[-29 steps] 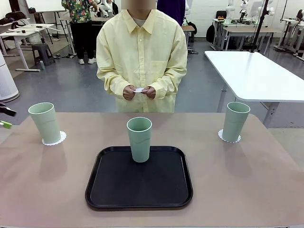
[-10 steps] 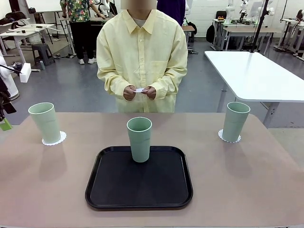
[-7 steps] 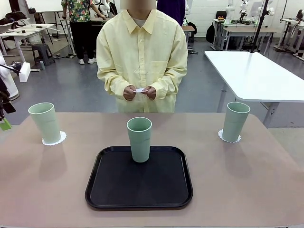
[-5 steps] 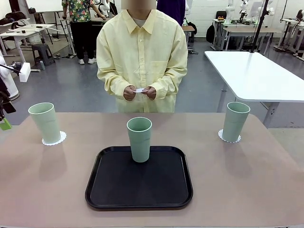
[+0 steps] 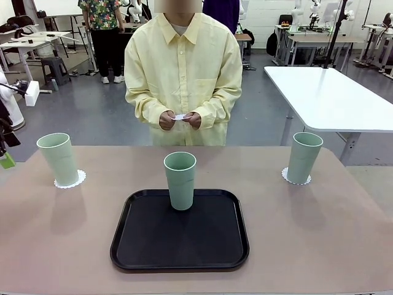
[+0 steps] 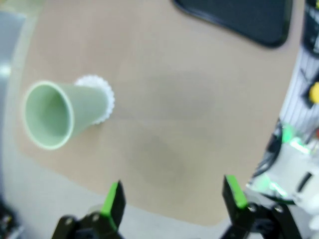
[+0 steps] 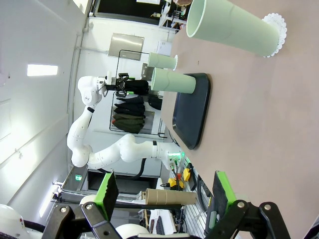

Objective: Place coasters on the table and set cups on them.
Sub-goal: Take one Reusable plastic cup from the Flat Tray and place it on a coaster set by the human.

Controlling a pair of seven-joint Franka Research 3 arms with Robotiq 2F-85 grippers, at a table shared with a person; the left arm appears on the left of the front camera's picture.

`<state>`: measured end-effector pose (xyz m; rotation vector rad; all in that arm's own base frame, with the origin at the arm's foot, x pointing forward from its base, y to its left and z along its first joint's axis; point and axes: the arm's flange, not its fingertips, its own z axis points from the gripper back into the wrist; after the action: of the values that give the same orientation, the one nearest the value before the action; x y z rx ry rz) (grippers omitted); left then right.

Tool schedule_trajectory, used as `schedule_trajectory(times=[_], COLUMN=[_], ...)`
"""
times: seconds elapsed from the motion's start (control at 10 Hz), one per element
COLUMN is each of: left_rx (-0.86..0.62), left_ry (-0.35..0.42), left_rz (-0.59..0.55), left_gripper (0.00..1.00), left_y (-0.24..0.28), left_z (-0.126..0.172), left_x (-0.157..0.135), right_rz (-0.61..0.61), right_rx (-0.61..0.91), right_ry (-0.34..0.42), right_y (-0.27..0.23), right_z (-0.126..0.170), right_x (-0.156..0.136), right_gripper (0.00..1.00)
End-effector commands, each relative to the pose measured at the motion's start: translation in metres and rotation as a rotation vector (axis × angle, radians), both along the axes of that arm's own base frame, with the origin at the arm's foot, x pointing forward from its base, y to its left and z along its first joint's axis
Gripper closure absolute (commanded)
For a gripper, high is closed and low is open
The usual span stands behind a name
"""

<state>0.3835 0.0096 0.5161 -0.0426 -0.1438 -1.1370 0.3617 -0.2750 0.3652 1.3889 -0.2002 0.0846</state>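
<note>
Three pale green cups stand upright. The left cup rests on a lacy white coaster, and the right cup rests on another coaster, both on the beige table. The middle cup stands on the black tray. The person at the far side holds a small white coaster in both hands. My left gripper hangs open above the table's corner, apart from the left cup and its coaster. My right gripper is open and empty, away from the right cup.
A white rectangular table stands behind at the right. My left arm shows far off in the right wrist view. Bare tabletop lies on both sides of the tray and along its front edge.
My left gripper has risen and drawn back at the picture's left edge since the earliest frame. Over the last second, the cups, coasters and the person's hands have stayed put.
</note>
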Motion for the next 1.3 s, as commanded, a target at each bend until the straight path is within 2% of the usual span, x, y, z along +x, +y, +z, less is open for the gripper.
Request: schedule_trajectory(times=[0.0,0.1,0.2,0.3,0.4,0.5,0.6,0.7,0.8,0.9,1.0,1.1,1.2], left_rx=[-0.021,-0.019,0.035,0.043,0.006,-0.059,0.034,0.016,-0.258,-0.472,-0.622,-0.743,-0.844], left_ry=[0.042,0.07,0.109,0.184,0.195,0.171,0.146,0.174,0.271,0.329,0.391,0.499,0.552], left_rz=[0.339,0.624,0.752,0.763,0.752,0.699,0.708,0.725,0.604,0.594,0.606,0.636,0.645], left_gripper=[0.0,0.0,0.0,0.0,0.0,0.0,0.0,0.0,0.0,0.0,0.0,0.0,0.0], left_y=[-0.015,-0.02,-0.022,-0.023,-0.024,-0.025,-0.015,-0.018,0.004,0.03,0.053,0.079,0.1], left_z=[0.005,0.001,-0.002,-0.009,-0.011,-0.021,-0.012,-0.018,-0.013,-0.014,-0.02,-0.032,-0.048], left_x=[0.002,-0.007,-0.024,-0.038,-0.043,-0.049,-0.028,-0.038,-0.034,-0.033,-0.033,-0.03,-0.03], right_rz=[-0.001,-0.001,-0.001,-0.001,-0.001,-0.001,-0.001,-0.001,-0.001,-0.001,-0.001,-0.001,-0.001], right_rx=[-0.003,-0.003,-0.003,-0.003,-0.003,-0.003,-0.003,-0.003,-0.003,-0.003,-0.003,-0.003,-0.003], right_ry=[0.002,0.002,0.002,0.002,0.002,0.002,0.002,0.002,0.002,0.002,0.002,0.002,0.002], right_y=[0.0,0.0,0.0,0.0,0.0,0.0,0.0,0.0,0.0,0.0,0.0,0.0,0.0], right_z=[0.0,0.0,0.0,0.0,0.0,0.0,0.0,0.0,0.0,0.0,0.0,0.0,0.0], right_x=[0.0,0.0,0.0,0.0,0.0,0.0,0.0,0.0,0.0,0.0,0.0,0.0,0.0], right_gripper=[0.0,0.0,0.0,0.0,0.0,0.0,0.0,0.0,0.0,0.0,0.0,0.0,0.0])
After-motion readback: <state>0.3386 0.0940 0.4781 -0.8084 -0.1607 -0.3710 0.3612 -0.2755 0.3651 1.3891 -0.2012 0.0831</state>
